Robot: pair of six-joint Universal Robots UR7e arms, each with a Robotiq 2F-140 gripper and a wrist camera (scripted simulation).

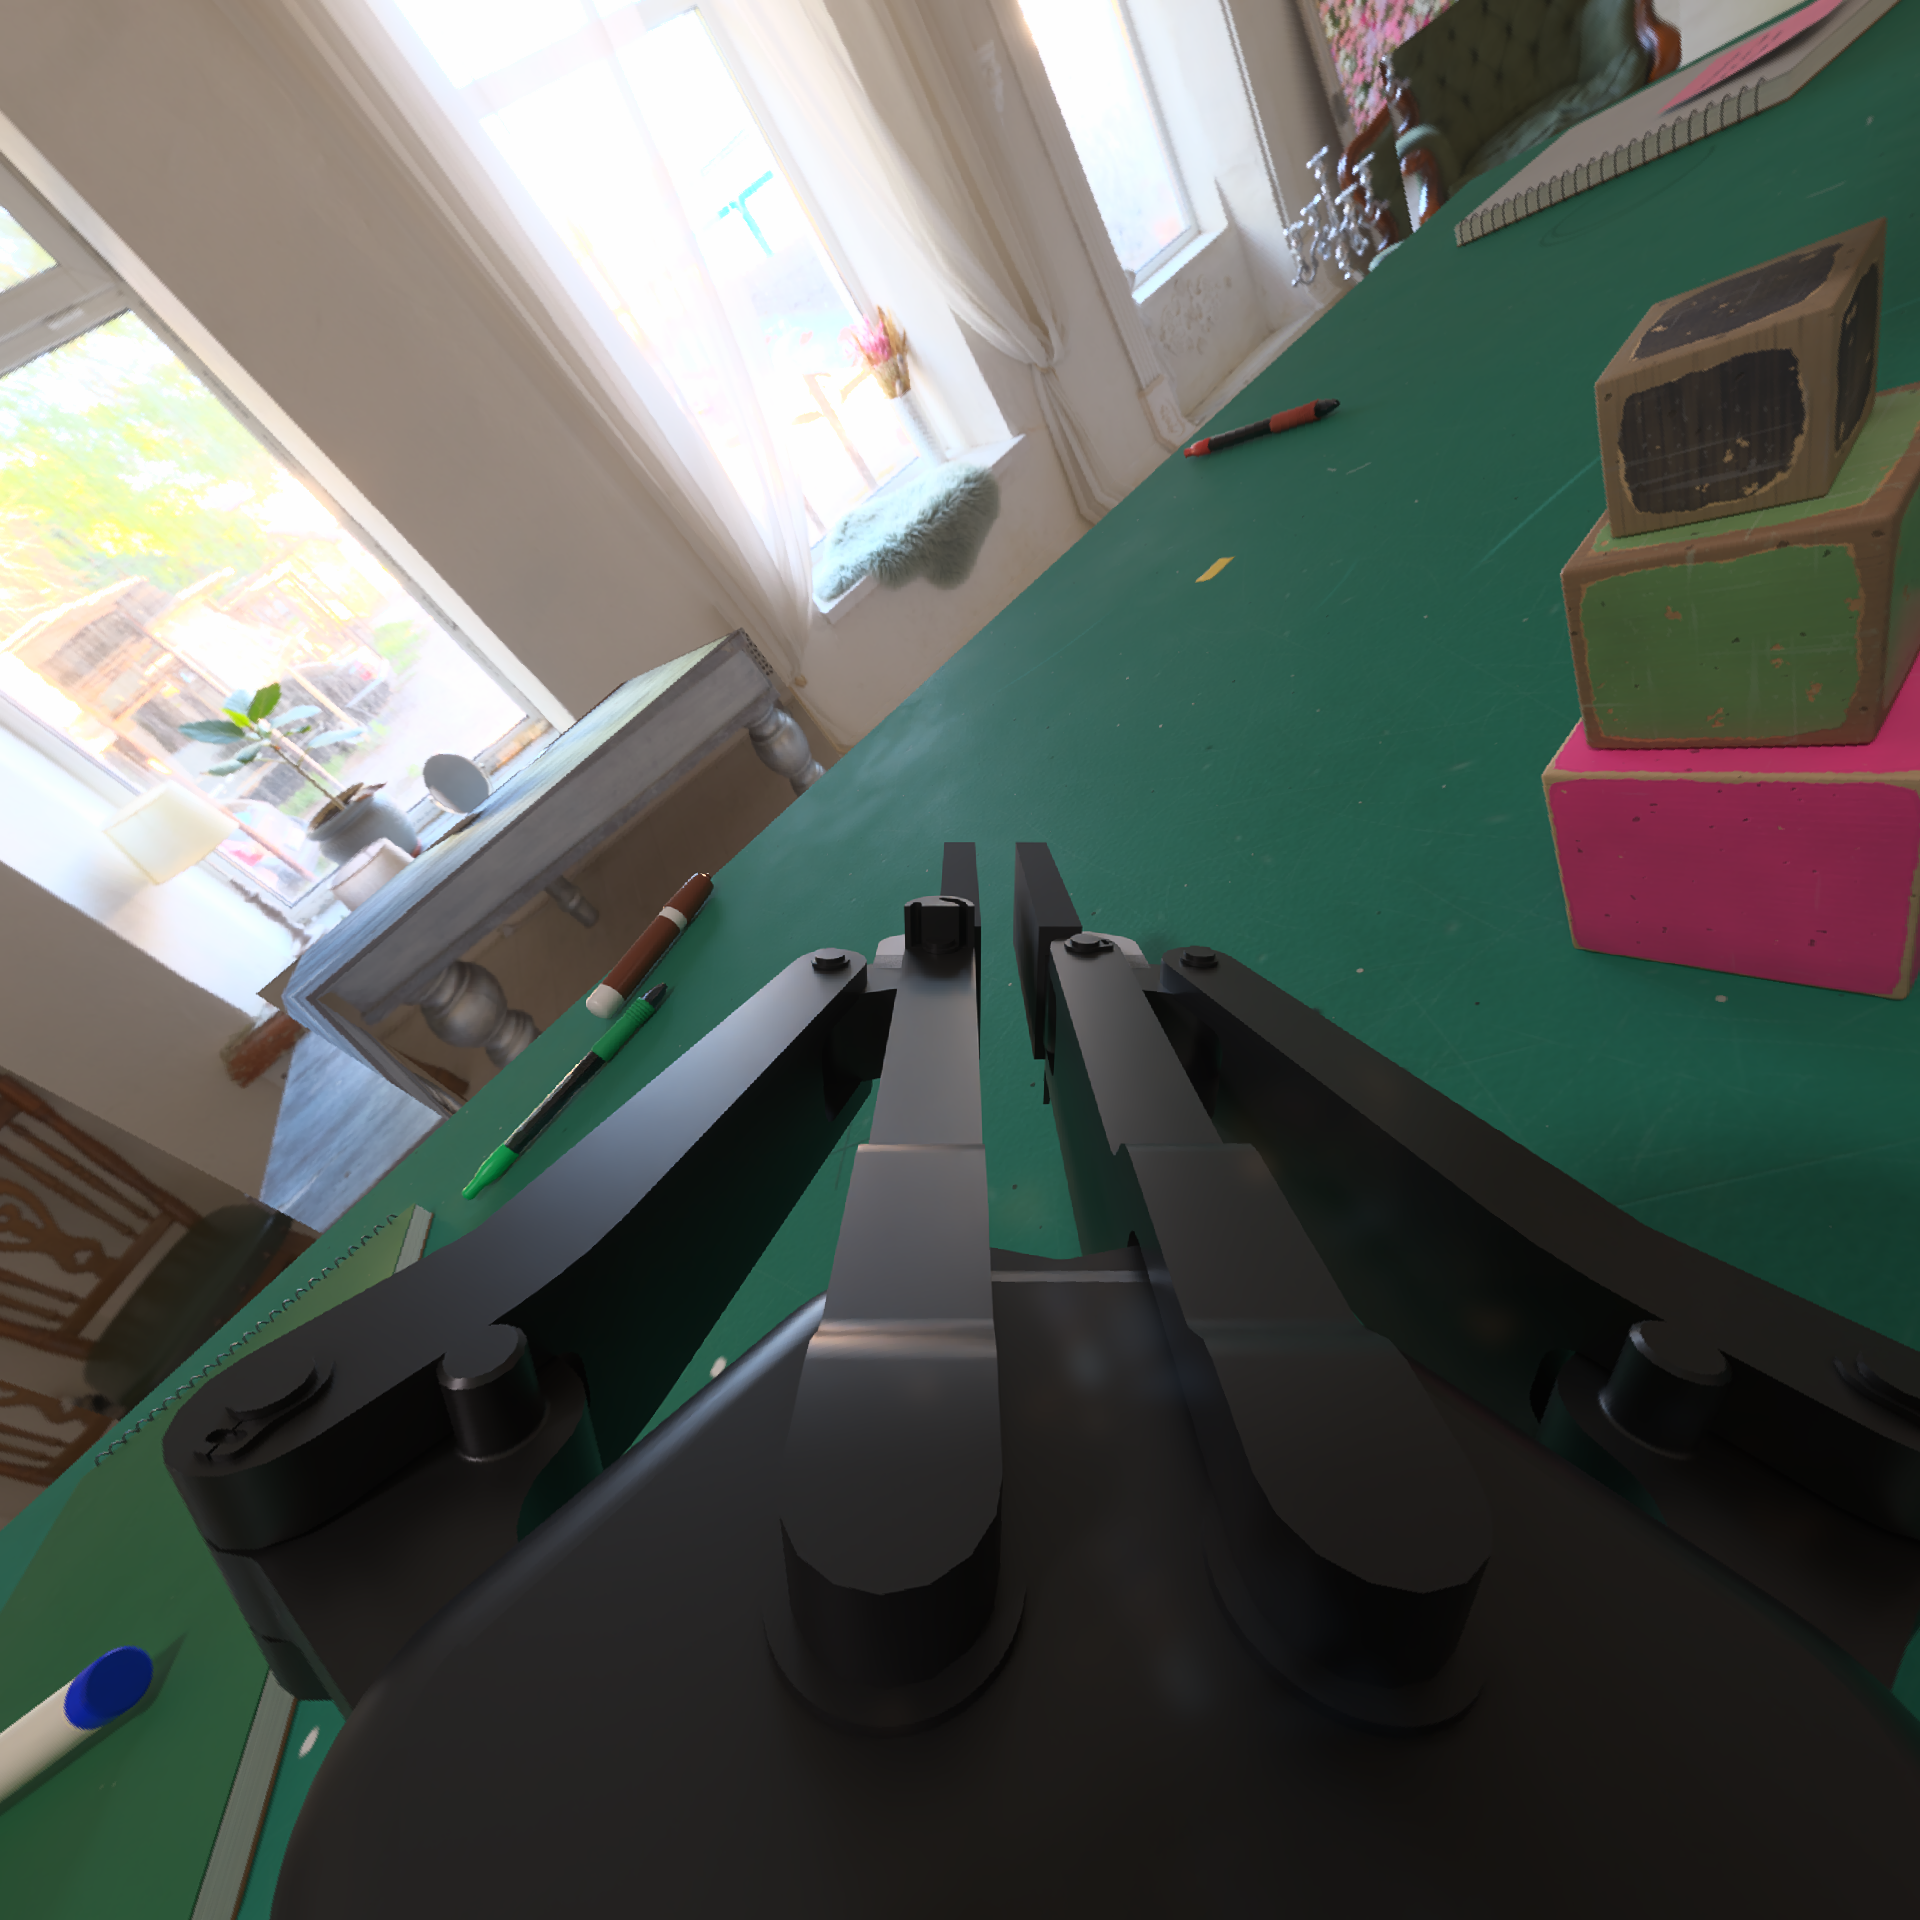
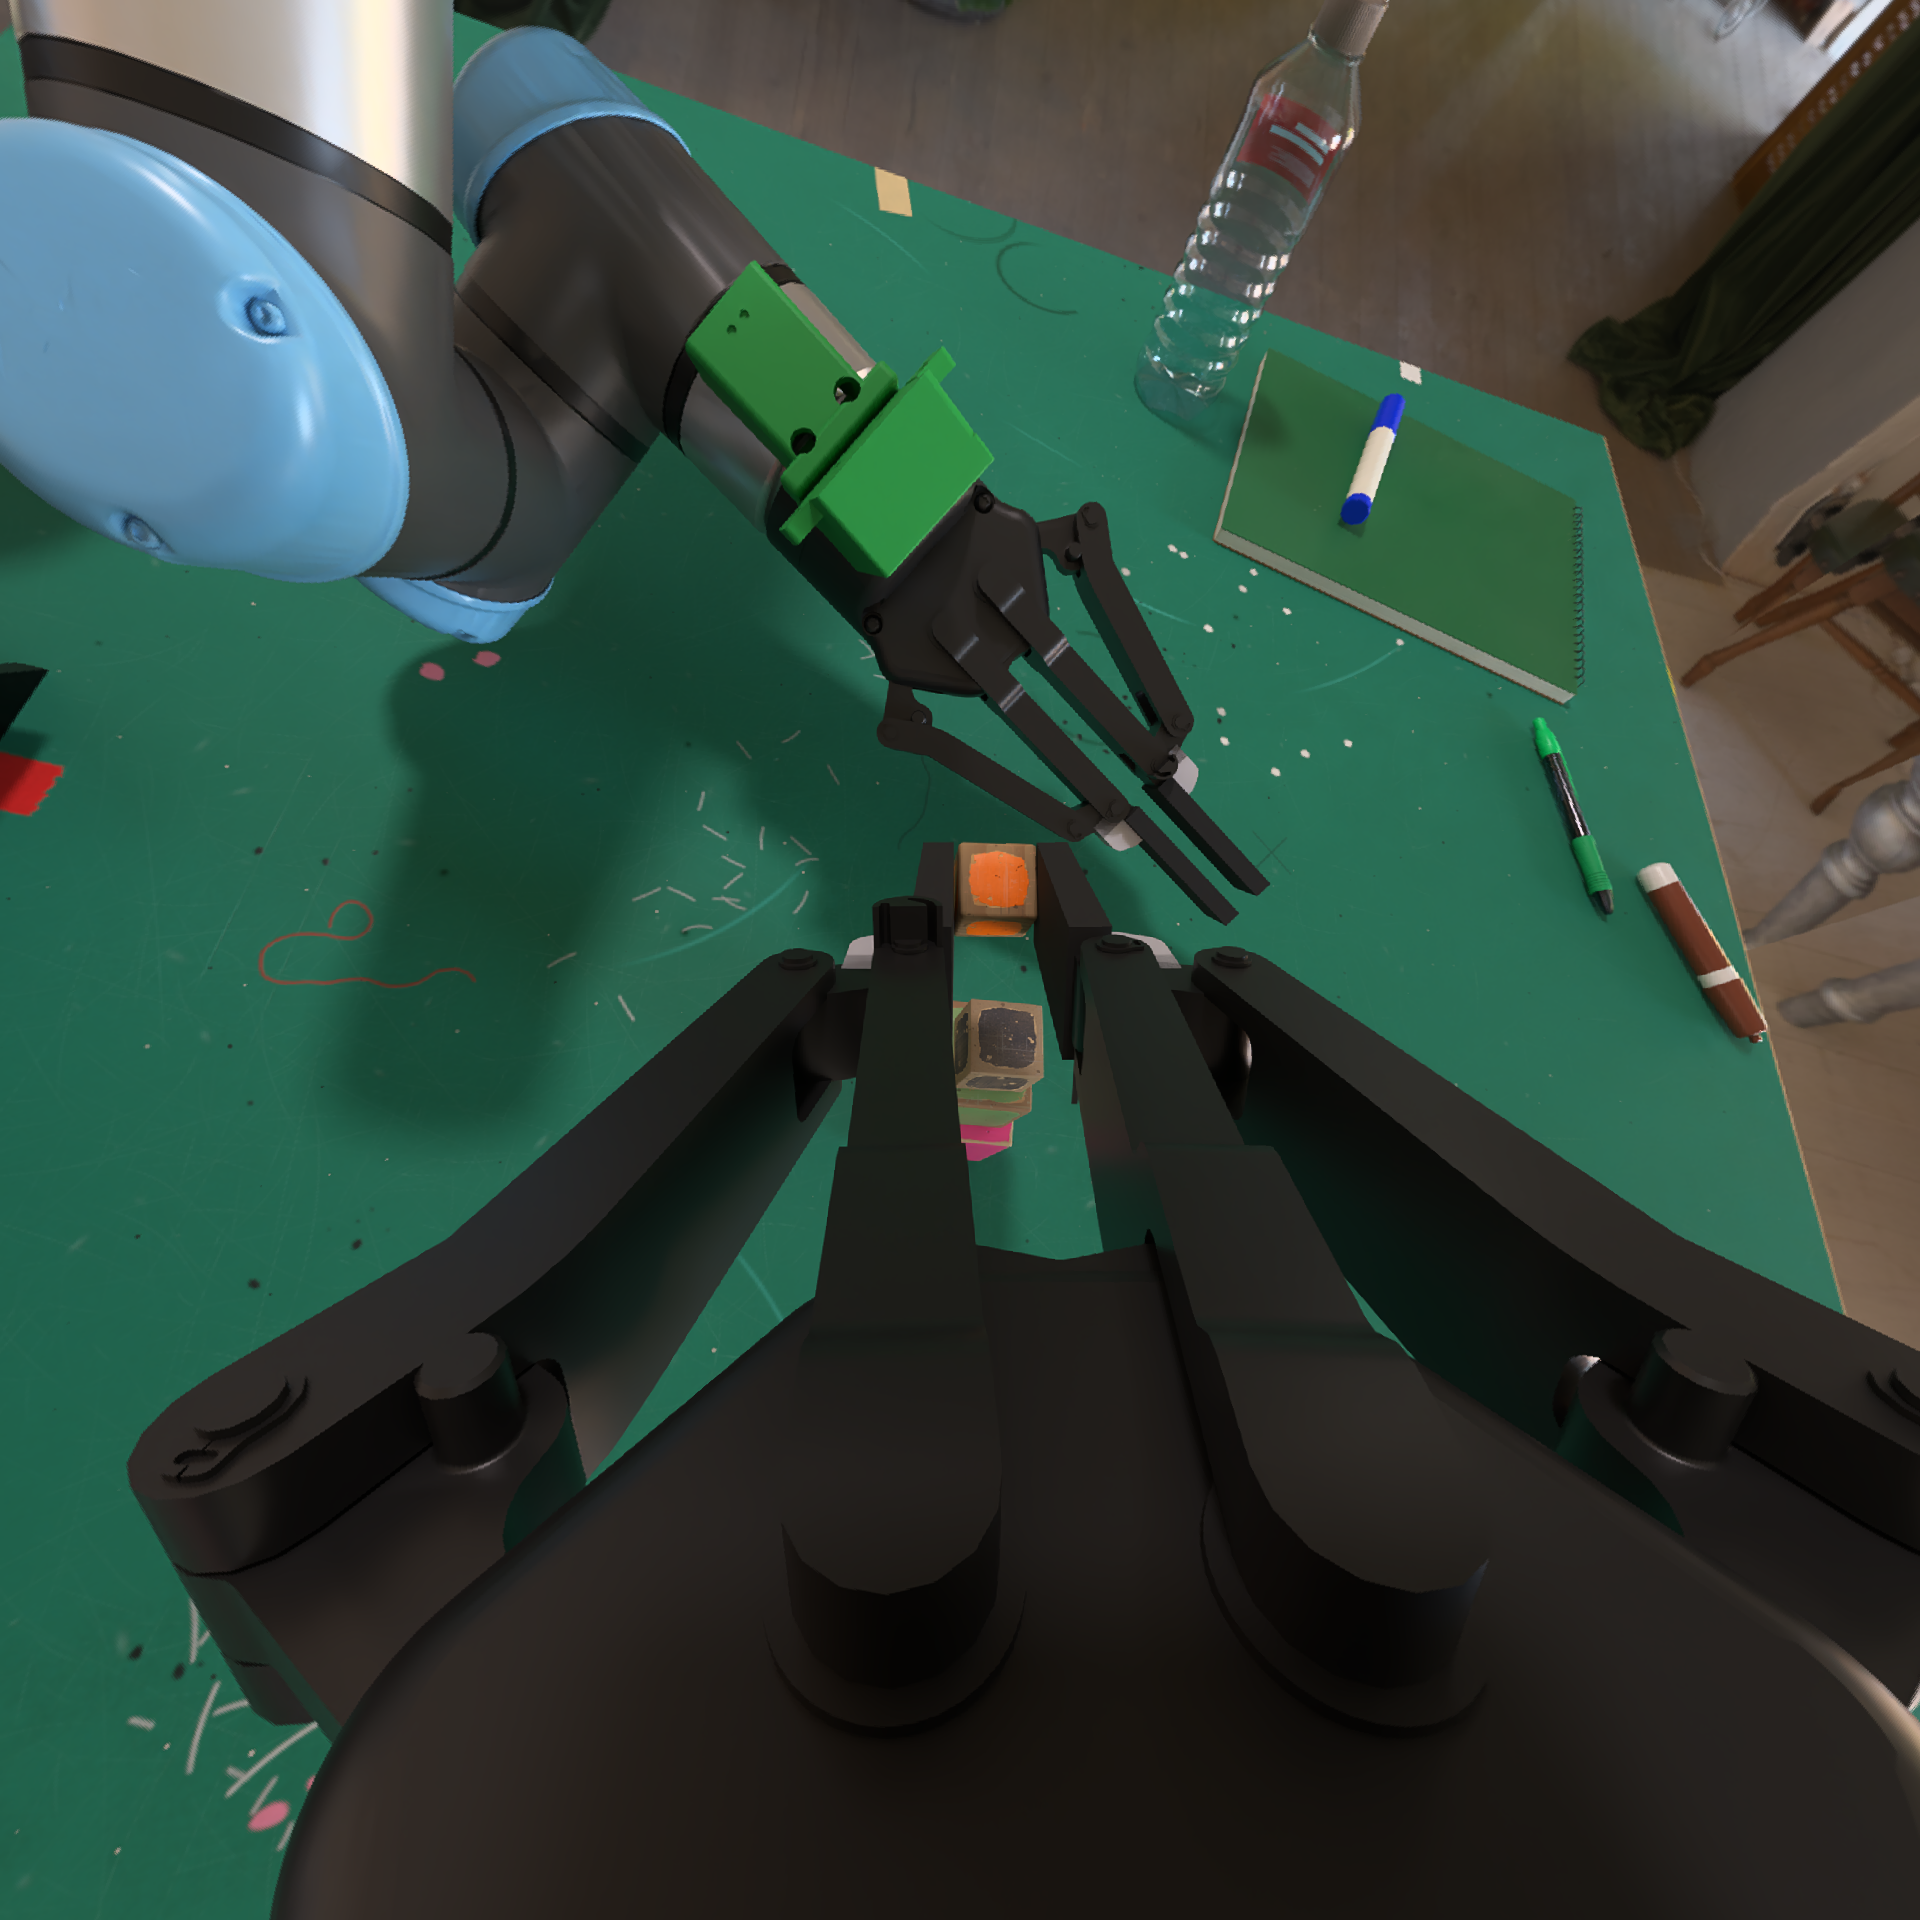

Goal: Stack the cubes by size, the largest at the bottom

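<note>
A stack stands on the green table: a pink cube (image 1: 1735,873) at the bottom, a green cube (image 1: 1725,644) on it, a black cube (image 1: 1735,405) on top, slightly turned. My left gripper (image 1: 995,883) is shut and empty, low over the table to the left of the stack. My right gripper (image 2: 997,883) is shut on a small orange cube (image 2: 997,881) and holds it high above the stack, whose black cube (image 2: 1000,1037), green cube (image 2: 995,1091) and pink cube (image 2: 987,1138) show between the fingers. The left gripper (image 2: 1226,883) also shows there, beside the stack.
Pens lie about: a green pen (image 1: 566,1101), a brown marker (image 1: 649,940) and a red pen (image 1: 1262,426). A green notebook (image 2: 1403,540) carries a blue marker (image 2: 1371,457), next to a clear bottle (image 2: 1247,208). A second spiral notebook (image 1: 1621,145) lies far back. The table edge (image 2: 1704,831) runs on the right.
</note>
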